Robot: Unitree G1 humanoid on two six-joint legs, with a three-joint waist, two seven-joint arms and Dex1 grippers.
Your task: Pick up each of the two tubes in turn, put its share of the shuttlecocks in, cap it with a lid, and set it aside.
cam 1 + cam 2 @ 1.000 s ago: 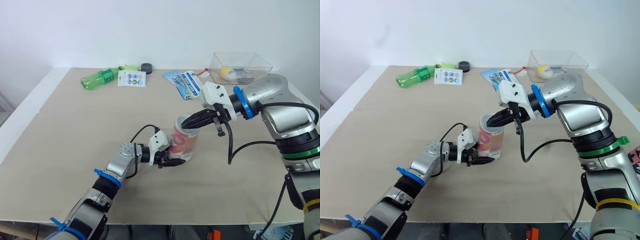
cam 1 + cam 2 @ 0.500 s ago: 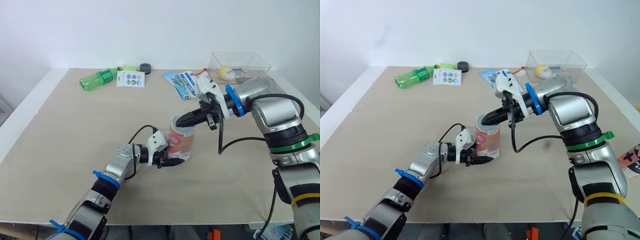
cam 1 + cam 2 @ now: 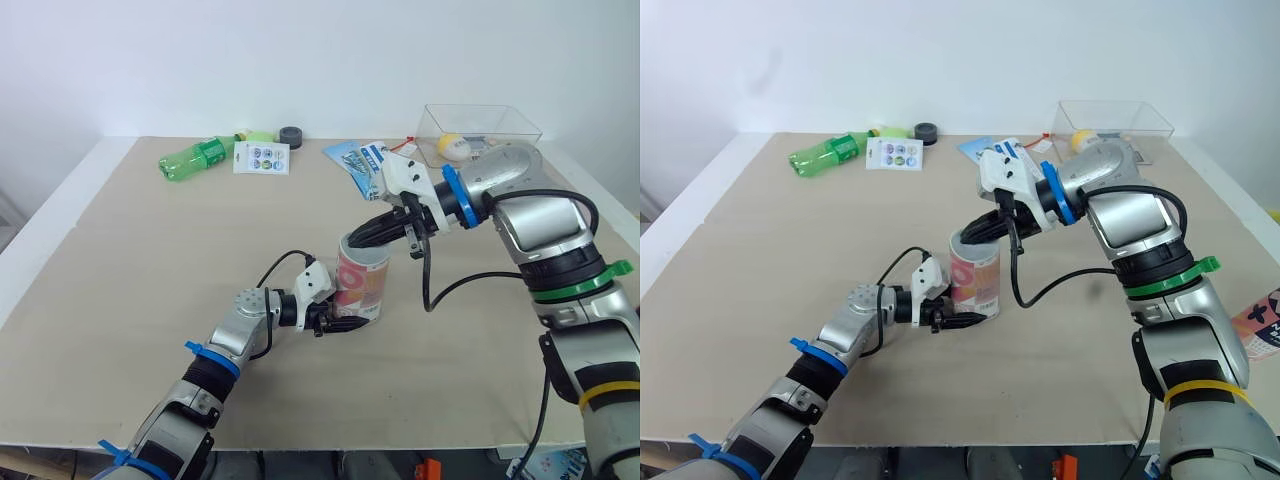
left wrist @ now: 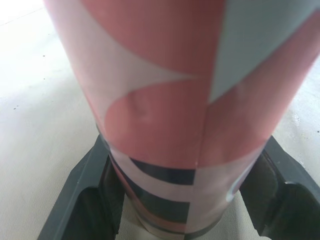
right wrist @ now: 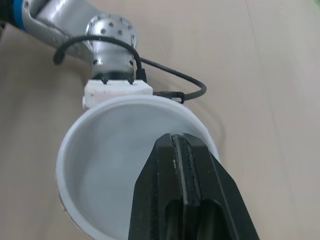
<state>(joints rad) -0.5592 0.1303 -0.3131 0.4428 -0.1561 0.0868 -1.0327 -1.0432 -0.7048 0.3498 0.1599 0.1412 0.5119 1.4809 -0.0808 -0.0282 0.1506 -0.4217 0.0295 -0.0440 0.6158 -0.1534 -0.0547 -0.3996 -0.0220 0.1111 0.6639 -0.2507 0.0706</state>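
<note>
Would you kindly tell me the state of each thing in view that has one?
tube: upright, capped, inside not seen.
left gripper: shut on the tube's base.
right gripper: shut, tips at the tube's mouth.
green bottle: lying on its side.
clear box: open-topped, yellow ball inside.

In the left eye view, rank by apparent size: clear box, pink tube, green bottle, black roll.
1. clear box
2. pink tube, though it sits nearest the camera
3. green bottle
4. black roll, clearly smallest
</note>
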